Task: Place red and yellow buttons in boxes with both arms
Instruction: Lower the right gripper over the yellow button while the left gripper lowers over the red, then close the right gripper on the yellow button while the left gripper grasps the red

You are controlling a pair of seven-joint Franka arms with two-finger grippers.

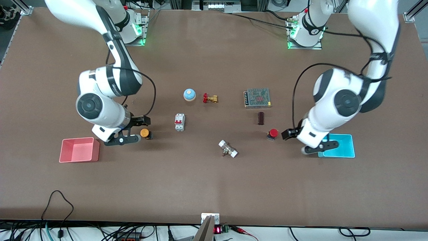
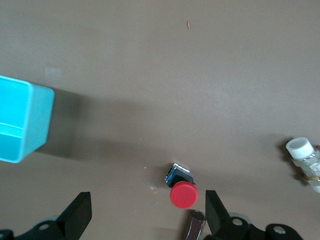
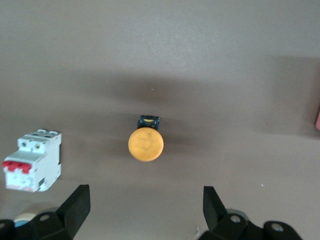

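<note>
The yellow button [image 1: 144,133] stands on the table beside the pink box [image 1: 79,150]. My right gripper [image 1: 140,129] hangs open and empty well above the table, not yet over it. In the right wrist view the yellow button [image 3: 145,144] lies ahead of the open right gripper [image 3: 145,195], not between its tips. The red button [image 1: 273,133] stands beside the cyan box [image 1: 344,147]. My left gripper [image 1: 296,141] is open and empty between them. In the left wrist view the red button [image 2: 183,194] sits close to one finger [image 2: 216,207] of the left gripper [image 2: 147,205], with the cyan box [image 2: 20,120] to the side.
A white circuit breaker [image 1: 179,122] is beside the yellow button. A dark brown cylinder [image 1: 260,118] lies just farther than the red button. A white-ended fitting [image 1: 228,149] lies mid-table. A blue bell [image 1: 189,94], a brass valve [image 1: 210,98] and a grey mesh unit [image 1: 257,97] stand farther back.
</note>
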